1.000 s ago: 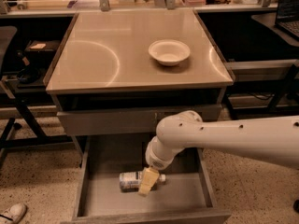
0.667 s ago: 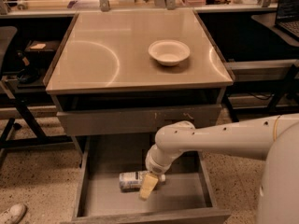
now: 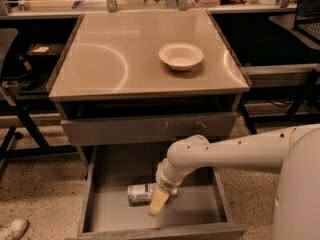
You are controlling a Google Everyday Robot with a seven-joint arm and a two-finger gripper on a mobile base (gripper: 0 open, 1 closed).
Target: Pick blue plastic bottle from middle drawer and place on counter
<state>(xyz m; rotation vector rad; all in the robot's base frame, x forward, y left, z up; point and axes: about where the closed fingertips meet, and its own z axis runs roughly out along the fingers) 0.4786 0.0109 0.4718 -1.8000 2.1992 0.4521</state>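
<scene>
Versus a second ago: the arm [image 3: 235, 151] sits lower and closer in, and its big white link now fills your lower right corner. The bottle hasn't moved. Little has changed in the last 0.7 s.

Arm pose: it comes in from the right edge, runs left over the open drawer, bends at the rounded wrist joint and drops down. The gripper [image 3: 159, 204] is inside the middle drawer [image 3: 117, 216], roughly mid-floor, right at the bottle's right end. You can't tell from this view how far it's open, or whether it has hold of anything.

Blue plastic bottle [image 3: 141, 193]: lying on its side on the drawer floor, about centred between the left and right walls, long axis left-right. Its right end shows just past the gripper.

Containers:
- The middle drawer is pulled out and holds only the bottle.
- The scratched drawer front [image 3: 150, 129] above it stands forward of the cabinet face.
- On the counter [image 3: 100, 64], a white bowl [image 3: 181, 56] sits right of centre, about midway front to back, upright, apparently empty.
</scene>
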